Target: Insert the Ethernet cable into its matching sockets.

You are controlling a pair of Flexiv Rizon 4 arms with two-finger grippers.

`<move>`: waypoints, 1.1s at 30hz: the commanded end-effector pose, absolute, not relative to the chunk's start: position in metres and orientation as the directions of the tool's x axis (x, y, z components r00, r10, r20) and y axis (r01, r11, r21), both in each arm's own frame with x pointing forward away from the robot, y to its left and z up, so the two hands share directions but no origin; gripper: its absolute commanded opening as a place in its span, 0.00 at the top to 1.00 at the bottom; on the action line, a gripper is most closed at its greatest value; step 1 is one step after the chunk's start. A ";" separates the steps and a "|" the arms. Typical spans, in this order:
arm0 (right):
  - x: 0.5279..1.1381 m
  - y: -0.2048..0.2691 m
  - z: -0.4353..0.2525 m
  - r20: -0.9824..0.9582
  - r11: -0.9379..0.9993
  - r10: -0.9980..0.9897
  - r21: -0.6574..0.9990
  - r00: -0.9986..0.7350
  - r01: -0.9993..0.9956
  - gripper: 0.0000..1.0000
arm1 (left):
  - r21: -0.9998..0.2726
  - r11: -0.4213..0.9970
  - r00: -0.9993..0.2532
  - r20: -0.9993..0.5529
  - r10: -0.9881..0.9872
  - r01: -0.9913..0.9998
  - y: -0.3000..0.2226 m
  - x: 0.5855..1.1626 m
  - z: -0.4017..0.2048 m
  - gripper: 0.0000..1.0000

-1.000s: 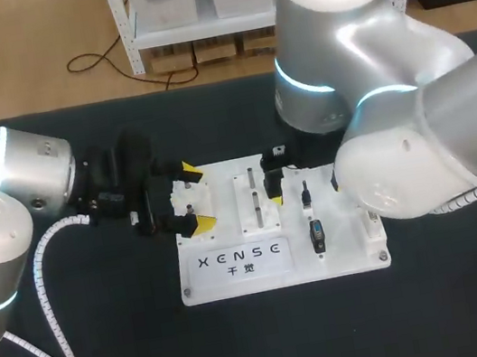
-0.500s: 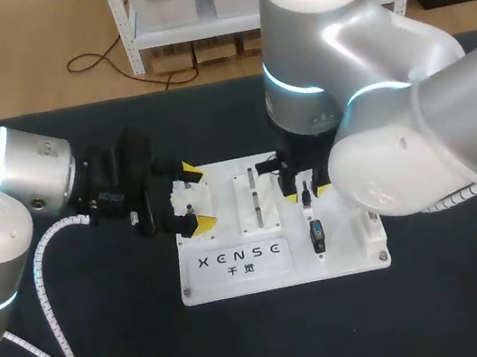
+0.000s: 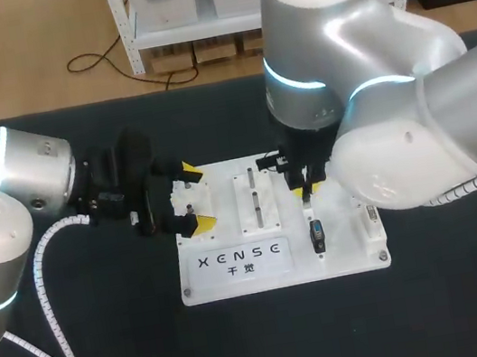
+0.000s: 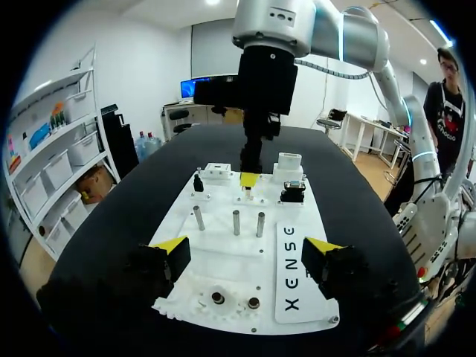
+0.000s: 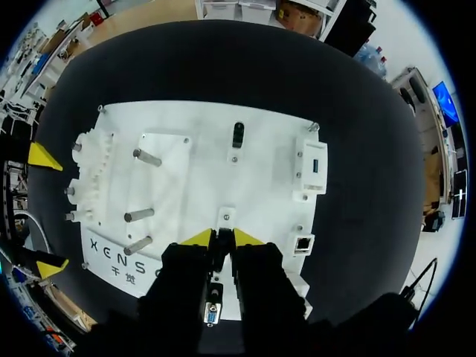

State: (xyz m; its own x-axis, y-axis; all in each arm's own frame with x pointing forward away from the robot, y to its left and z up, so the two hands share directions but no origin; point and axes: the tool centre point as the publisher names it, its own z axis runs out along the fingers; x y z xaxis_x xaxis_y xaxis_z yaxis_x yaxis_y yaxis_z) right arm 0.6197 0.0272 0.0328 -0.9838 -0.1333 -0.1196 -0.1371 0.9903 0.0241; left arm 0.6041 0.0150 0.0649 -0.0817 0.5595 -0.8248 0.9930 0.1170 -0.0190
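Observation:
The white board (image 3: 236, 270) lies mid-table. My right gripper (image 3: 304, 189) points straight down on its right half. In the right wrist view its yellow tips (image 5: 198, 238) stand close together, shut on a small black plug (image 5: 220, 245) that stands upright on the board. A small grey socket block (image 5: 303, 243) with a square opening sits by the board's edge, beside the right gripper. My left gripper (image 4: 245, 253) hovers open over the board's left end with nothing between its fingers (image 3: 195, 225). No cable length shows.
The board (image 4: 223, 282) carries three metal pegs (image 4: 236, 222), a blue-faced socket (image 5: 312, 165), a black connector (image 5: 238, 134) and a black part with a blue face (image 3: 317, 234) near its front. Dark tabletop surrounds the board.
My right arm stayed over the board's right half and its fingers closed from wide open onto the black plug. The left arm has stayed where it was.

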 end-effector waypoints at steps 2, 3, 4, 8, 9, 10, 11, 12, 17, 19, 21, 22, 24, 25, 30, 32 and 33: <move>0.617 0.014 0.051 -0.128 0.992 -0.122 0.027 -0.984 -0.126 1.00 | -0.019 0.116 -0.081 -0.825 0.560 0.993 0.015 0.605 0.064 0.00; 0.617 0.011 0.052 -0.129 0.992 -0.118 0.027 -0.985 -0.123 1.00 | -0.019 0.116 -0.081 -0.825 0.560 0.993 0.015 0.605 0.064 0.00; 0.617 0.008 0.054 -0.130 0.992 -0.115 0.027 -0.985 -0.120 1.00 | -0.019 0.116 -0.081 -0.825 0.560 0.993 0.015 0.605 0.064 0.00; 0.616 -0.005 0.056 -0.123 0.995 -0.096 0.017 -0.988 -0.099 1.00 | -0.019 0.116 -0.081 -0.825 0.560 0.993 0.015 0.605 0.064 0.00; 0.616 -0.009 0.057 -0.122 0.996 -0.091 0.013 -0.988 -0.094 1.00 | -0.019 0.116 -0.081 -0.825 0.560 0.993 0.015 0.605 0.064 0.00; 0.615 -0.013 0.057 -0.121 0.996 -0.087 0.012 -0.989 -0.089 1.00 | -0.019 0.116 -0.081 -0.825 0.560 0.993 0.015 0.605 0.064 0.00; 0.615 -0.016 0.057 -0.119 0.996 -0.084 0.012 -0.989 -0.086 1.00 | -0.019 0.116 -0.081 -0.825 0.560 0.993 0.015 0.605 0.064 0.00; 0.615 -0.019 0.056 -0.115 0.997 -0.081 0.010 -0.990 -0.083 1.00 | -0.019 0.116 -0.081 -0.825 0.560 0.993 0.015 0.605 0.064 0.00; 0.615 -0.034 0.052 -0.105 0.998 -0.062 -0.002 -0.993 -0.062 1.00 | -0.019 0.116 -0.081 -0.825 0.560 0.993 0.015 0.605 0.064 0.00; 0.615 -0.038 0.051 -0.101 0.998 -0.059 -0.006 -0.993 -0.059 1.00 | -0.019 0.116 -0.081 -0.825 0.560 0.993 0.015 0.605 0.064 0.00; 0.615 -0.041 0.049 -0.098 0.998 -0.056 -0.007 -0.994 -0.056 1.00 | -0.019 0.116 -0.081 -0.825 0.560 0.993 0.015 0.605 0.064 0.00; 0.615 -0.042 0.047 -0.095 0.999 -0.053 -0.007 -0.994 -0.053 1.00 | -0.019 0.116 -0.081 -0.825 0.560 0.993 0.015 0.605 0.064 0.00; 0.615 -0.044 0.046 -0.090 0.999 -0.048 -0.005 -0.995 -0.048 1.00 | -0.019 0.116 -0.081 -0.825 0.560 0.993 0.015 0.605 0.064 0.00; 0.615 -0.045 0.045 -0.089 0.999 -0.048 -0.006 -0.995 -0.048 1.00 | -0.019 0.116 -0.081 -0.825 0.560 0.993 0.015 0.605 0.064 0.00; 0.615 -0.047 0.042 -0.084 0.999 -0.047 -0.004 -0.995 -0.047 1.00 | -0.019 0.116 -0.081 -0.825 0.560 0.993 0.015 0.605 0.064 0.00; 0.616 -0.049 0.039 -0.081 0.999 -0.048 -0.004 -0.996 -0.047 1.00 | -0.019 0.116 -0.081 -0.825 0.560 0.993 0.015 0.605 0.064 0.00; 0.616 -0.050 0.039 -0.077 0.999 -0.046 -0.003 -0.996 -0.045 1.00 | -0.019 0.116 -0.081 -0.825 0.560 0.993 0.015 0.605 0.064 0.00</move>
State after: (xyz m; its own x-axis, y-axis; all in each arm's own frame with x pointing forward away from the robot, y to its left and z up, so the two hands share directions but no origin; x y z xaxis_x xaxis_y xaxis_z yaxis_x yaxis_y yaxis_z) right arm 0.6149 -0.0479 0.0410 -0.9959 -0.0460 -0.0781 -0.0456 0.9989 -0.0079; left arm 0.6041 0.0150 0.0650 -0.0817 0.5596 -0.8248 0.9930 0.1170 -0.0190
